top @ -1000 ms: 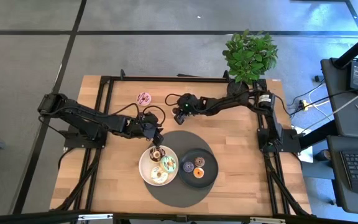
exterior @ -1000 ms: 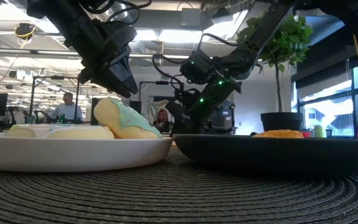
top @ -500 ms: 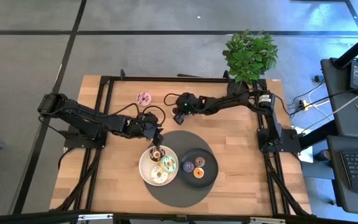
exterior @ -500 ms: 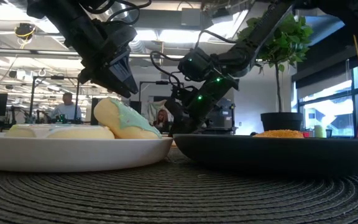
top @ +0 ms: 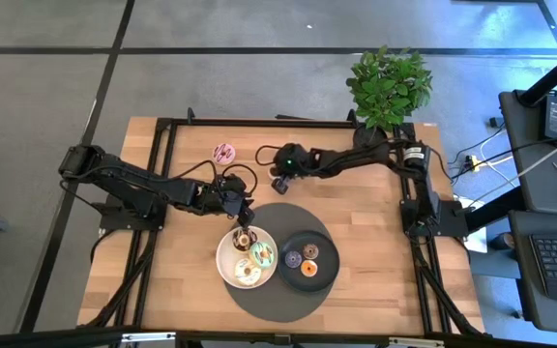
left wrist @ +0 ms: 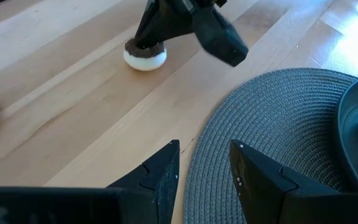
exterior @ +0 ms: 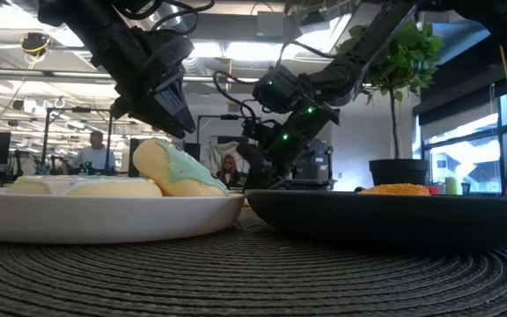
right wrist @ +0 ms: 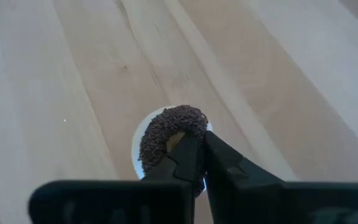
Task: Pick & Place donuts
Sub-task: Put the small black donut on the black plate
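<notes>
High view: wooden table, round grey mat at front centre carrying white plate and black plate, both already holding donuts. Pink donut lies alone near far edge. Left gripper hangs over mat's rim by white plate, fingers parted, empty. Right gripper is down on bare wood beyond mat, jaws pinched narrow on rim of chocolate-sprinkled donut, one finger through the hole. Judgement: confirm pinch is firm, lift straight up, clear the left arm before crossing to a plate
</notes>
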### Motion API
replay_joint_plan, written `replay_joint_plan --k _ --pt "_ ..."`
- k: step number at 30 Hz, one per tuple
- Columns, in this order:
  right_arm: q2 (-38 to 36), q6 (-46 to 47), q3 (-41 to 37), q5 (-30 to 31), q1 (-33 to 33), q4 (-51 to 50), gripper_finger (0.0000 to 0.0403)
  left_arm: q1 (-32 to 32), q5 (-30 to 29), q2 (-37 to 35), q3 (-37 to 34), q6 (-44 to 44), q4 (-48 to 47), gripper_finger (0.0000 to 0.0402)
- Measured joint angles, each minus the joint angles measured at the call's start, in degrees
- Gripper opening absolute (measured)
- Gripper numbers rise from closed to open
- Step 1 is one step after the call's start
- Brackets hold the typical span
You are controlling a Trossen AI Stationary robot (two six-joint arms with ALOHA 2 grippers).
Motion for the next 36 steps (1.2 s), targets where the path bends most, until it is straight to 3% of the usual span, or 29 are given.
replay_joint_plan --k 9,21,27,36 --pt "-9.2 -1.4 0.0 0.3 2.6 -13.4 0.0022 0.0 0.0 0.0 0.0 0.0 -0.1 0.0137" --pt "-19.8 4.7 0.0 2.1 20.3 -33.7 0.0025 -0.2 0.0 0.0 0.0 0.9 0.0 0.0137" --pt "-19.8 10.8 -0.1 2.4 29.3 -35.8 0.0025 -0.2 0.1 0.0 0.0 0.9 0.1 0.0137" --pt "-19.7 17.9 -0.1 12.5 40.0 -35.6 0.0025 -0.2 -0.2 0.0 0.0 1.5 0.1 0.0137"
